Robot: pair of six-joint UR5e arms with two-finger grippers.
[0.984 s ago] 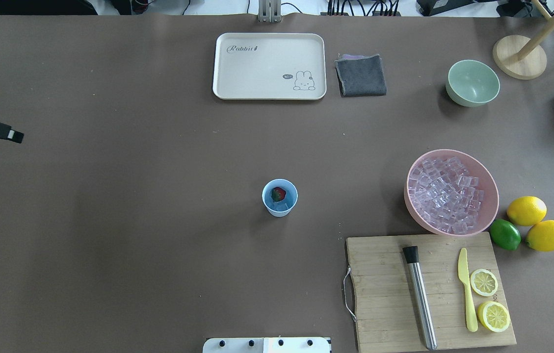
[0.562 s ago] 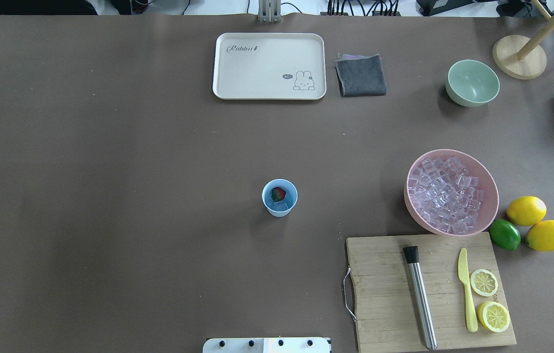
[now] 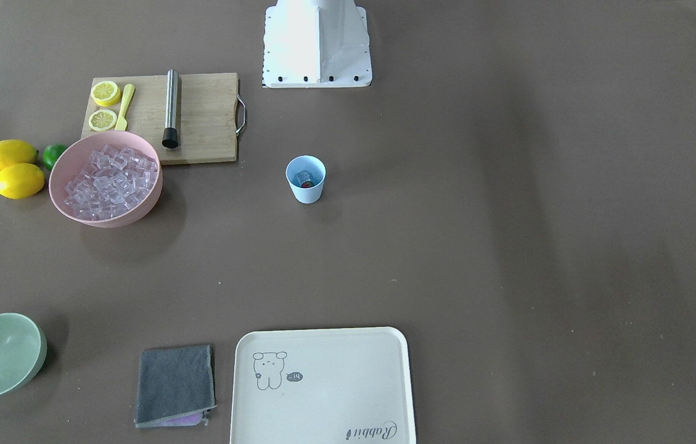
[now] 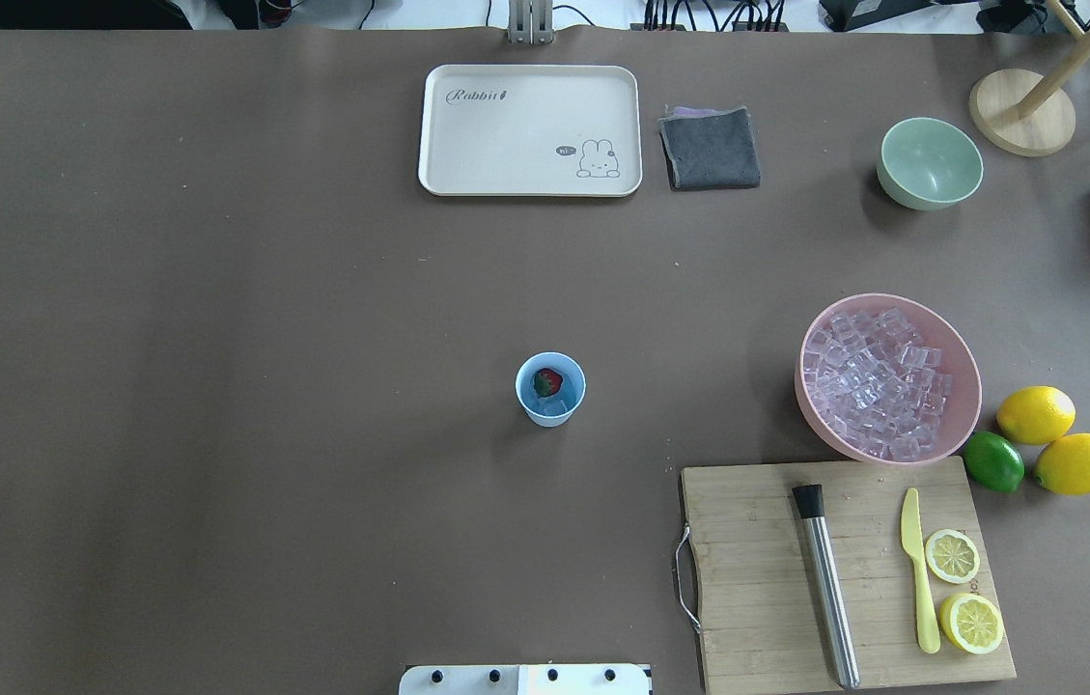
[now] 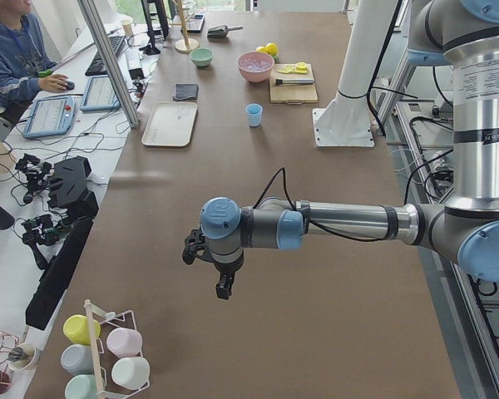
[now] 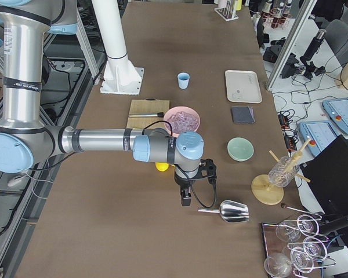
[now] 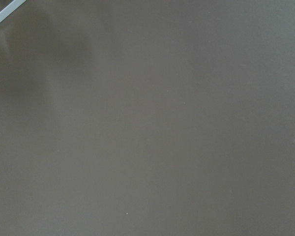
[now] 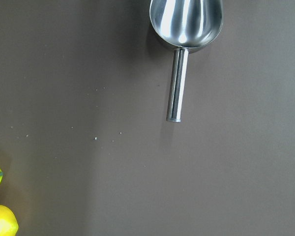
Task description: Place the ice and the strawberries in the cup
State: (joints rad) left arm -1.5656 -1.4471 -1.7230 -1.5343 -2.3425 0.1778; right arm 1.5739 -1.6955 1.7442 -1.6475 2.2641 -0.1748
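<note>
Brown paper covers the tabletop [image 4: 216, 386], and the work looks finished, so the step in hand is, I judge, only to rest clear. Far out at 9 o'clock from the cup, and seen only from the table's end, the left pincer [image 5: 223, 285] hangs above bare surface. Whether it is spread or pressed together I cannot tell.

At the middle stands the cup [image 4: 550, 389], upright, its long axis vertical, mouth up and narrowing toward the base. Inside, the strawberry [image 4: 547, 382] lies toward 11 o'clock with ice [image 4: 555, 407] at 6 o'clock. Its green end seems to face 9 o'clock, though it is too small to be sure.

At 3 o'clock sits the pink bowl [image 4: 807, 405], heaped with more cubes. Beyond it, the right pincer [image 6: 186, 198] hovers near the scoop [image 6: 233, 212]; its state I cannot tell either.

Doing this well means keeping both arms out wide, so nothing tips the cup.
</note>
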